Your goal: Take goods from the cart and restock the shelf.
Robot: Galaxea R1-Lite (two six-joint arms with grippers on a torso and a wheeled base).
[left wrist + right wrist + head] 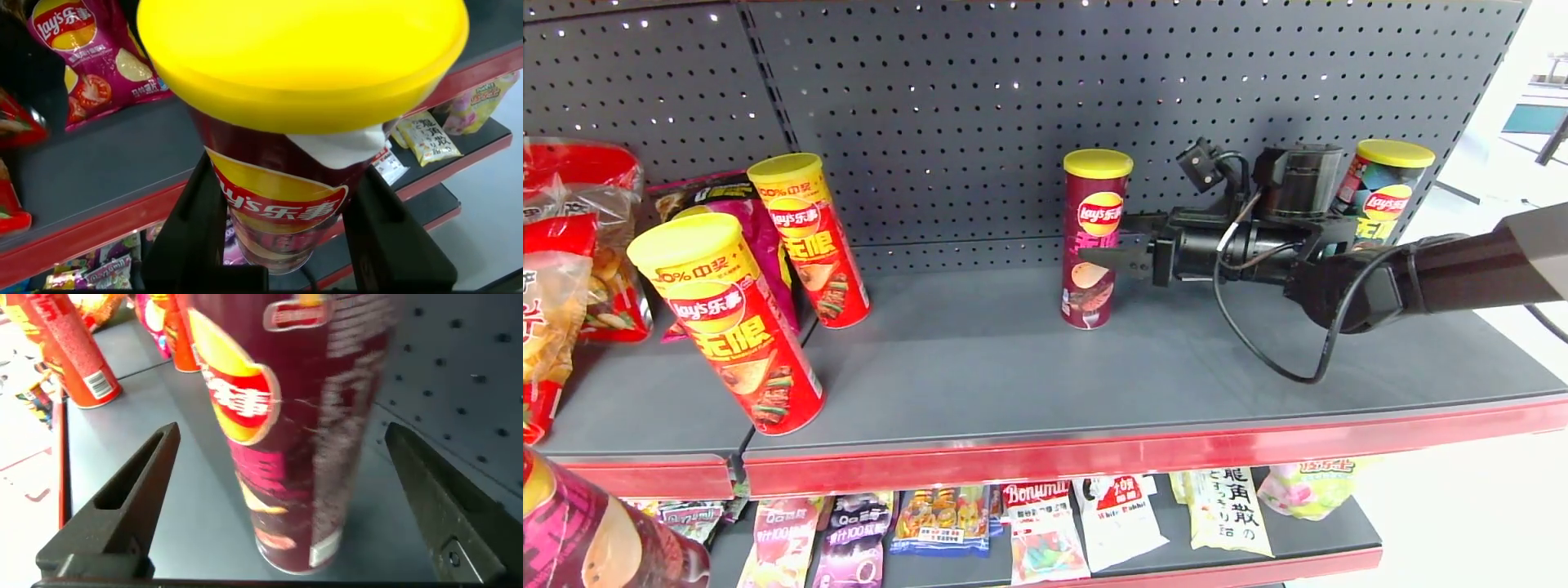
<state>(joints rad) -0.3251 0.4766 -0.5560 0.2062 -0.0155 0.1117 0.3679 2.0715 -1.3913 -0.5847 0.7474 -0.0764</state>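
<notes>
A maroon chips can (1096, 237) with a yellow lid stands upright at the back middle of the grey shelf (1013, 359). My right gripper (1115, 242) reaches in from the right and is open; its fingers stand wide on either side of that maroon can (286, 425) with gaps showing, as the right gripper (282, 434) view makes plain. My left gripper (286, 222) is shut on a second maroon can (282, 204), seen from above its yellow lid. This held can (580, 531) sits low at the left, below the shelf's front edge.
Two red chips cans (731, 322) (809, 238) stand on the shelf's left, with snack bags (572, 245) beyond. Another can (1390, 196) stands at the back right, behind my right arm. The shelf has a red front lip (1143, 449). Snack packets (1045, 531) fill the lower shelf.
</notes>
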